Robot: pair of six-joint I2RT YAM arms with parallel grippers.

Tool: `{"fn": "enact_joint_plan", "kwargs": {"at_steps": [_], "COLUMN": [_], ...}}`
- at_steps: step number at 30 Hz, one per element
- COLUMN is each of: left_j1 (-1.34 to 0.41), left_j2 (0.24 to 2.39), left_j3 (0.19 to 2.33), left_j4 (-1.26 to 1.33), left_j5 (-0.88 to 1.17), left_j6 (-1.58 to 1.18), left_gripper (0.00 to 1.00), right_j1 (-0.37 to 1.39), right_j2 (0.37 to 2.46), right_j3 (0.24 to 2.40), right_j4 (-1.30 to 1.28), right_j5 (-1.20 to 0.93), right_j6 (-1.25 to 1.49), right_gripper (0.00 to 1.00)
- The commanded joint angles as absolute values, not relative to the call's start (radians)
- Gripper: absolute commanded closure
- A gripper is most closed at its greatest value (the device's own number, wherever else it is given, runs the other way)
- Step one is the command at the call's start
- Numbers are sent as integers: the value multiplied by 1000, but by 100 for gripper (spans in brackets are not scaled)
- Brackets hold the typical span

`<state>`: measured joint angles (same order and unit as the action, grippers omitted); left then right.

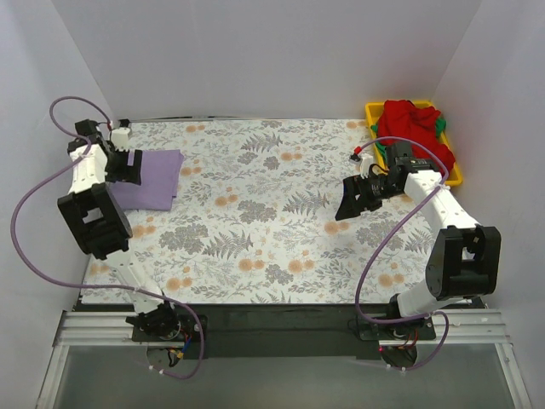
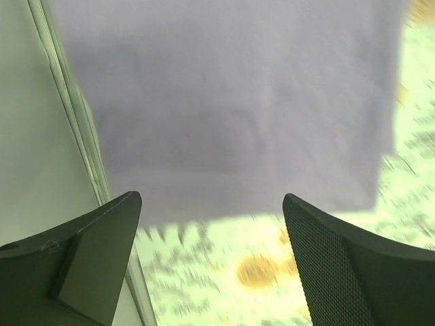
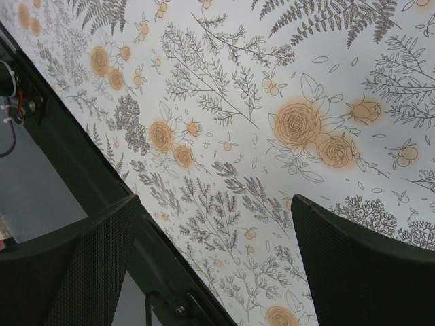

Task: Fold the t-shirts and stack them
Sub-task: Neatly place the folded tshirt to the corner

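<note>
A folded lavender-purple t-shirt lies flat at the far left of the floral cloth; the left wrist view shows it blurred just beyond the fingers. My left gripper hovers over its left edge, open and empty. A heap of t-shirts, red with a bit of green, fills the yellow tray at the far right. My right gripper hangs open over bare floral cloth, left of and nearer than the tray, with nothing between its fingers.
The floral-patterned cloth covers the table. The yellow tray sits at the far right corner. White walls close the left, back and right. A dark rail runs along the near edge, also in the right wrist view.
</note>
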<state>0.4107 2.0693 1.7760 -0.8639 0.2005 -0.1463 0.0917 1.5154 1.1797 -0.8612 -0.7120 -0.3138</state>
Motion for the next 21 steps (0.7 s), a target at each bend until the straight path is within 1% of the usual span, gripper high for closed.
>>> {"fn": "enact_joint_plan", "kwargs": {"at_steps": [1, 2, 8, 15, 21], "left_j1": [416, 420, 446, 451, 453], "left_j2": [1847, 1827, 1738, 1744, 1831], "left_j3": [1665, 1593, 1409, 1316, 1308], "left_j4": [-933, -931, -914, -821, -752], "left_j5": [256, 259, 253, 219, 213], "left_j6": [-147, -149, -152, -158, -192], "left_gripper": [15, 16, 16, 15, 15], "right_j1": [92, 91, 92, 92, 91], "right_j2": [1483, 1482, 1479, 1482, 1488], "right_j3": [1175, 1177, 1175, 1163, 1147], "right_j4": [-856, -856, -854, -854, -853], "right_j5": [-733, -733, -736, -742, -744], "right_j6": [-313, -313, -310, -316, -325], "right_gripper": [2, 2, 2, 2, 2]}}
